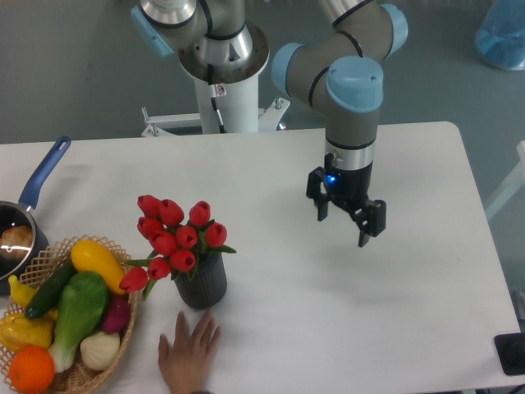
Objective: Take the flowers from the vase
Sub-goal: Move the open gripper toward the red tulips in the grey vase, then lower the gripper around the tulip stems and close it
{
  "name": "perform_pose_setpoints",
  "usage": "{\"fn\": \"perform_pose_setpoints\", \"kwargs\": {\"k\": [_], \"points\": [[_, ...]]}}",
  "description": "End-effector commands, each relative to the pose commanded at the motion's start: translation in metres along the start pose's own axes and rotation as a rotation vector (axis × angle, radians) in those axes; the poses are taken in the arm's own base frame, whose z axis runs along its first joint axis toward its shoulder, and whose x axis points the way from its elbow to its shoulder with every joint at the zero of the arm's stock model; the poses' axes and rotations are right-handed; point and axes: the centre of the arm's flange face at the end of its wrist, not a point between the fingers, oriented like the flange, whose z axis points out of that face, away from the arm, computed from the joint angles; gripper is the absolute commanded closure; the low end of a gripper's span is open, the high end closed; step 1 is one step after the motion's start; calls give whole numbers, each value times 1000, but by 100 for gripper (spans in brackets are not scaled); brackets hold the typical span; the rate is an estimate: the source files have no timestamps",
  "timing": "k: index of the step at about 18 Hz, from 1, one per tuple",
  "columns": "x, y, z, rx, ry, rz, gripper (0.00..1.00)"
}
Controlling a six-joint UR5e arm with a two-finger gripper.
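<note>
Fixed camera: no brand or legible writing on anything in view; the only markings are a small sticker on the robot's pedestal and a small blue light on the wrist just above the gripper [344, 226]. The surface is a white table [271, 189] with rounded corners, standing on a grey floor; a white robot pedestal [223, 98] rises behind its far edge and a blue translucent object [502, 34] sits at the top right corner of the view. The gripper hangs over the table right of centre, fingers spread wide, holding nothing. The flowers [176, 238] stand in the vase [203, 283] at the front left of the table, well apart from the gripper. A human hand [189, 355] lies flat on the table just in front of the vase. A wicker basket [123, 341] of vegetables sits just left of the vase, and a blue-handled saucepan [37, 185] is at the left edge.
</note>
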Motion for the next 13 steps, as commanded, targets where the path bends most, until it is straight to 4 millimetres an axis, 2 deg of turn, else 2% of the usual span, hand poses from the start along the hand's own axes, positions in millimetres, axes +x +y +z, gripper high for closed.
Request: {"fn": "perform_pose_setpoints", "kwargs": {"k": [4, 9, 13], "points": [[9, -25, -2, 251, 68, -112, 0], [17, -41, -14, 331, 88, -163, 0], [24, -58, -21, 503, 159, -203, 0]]}}
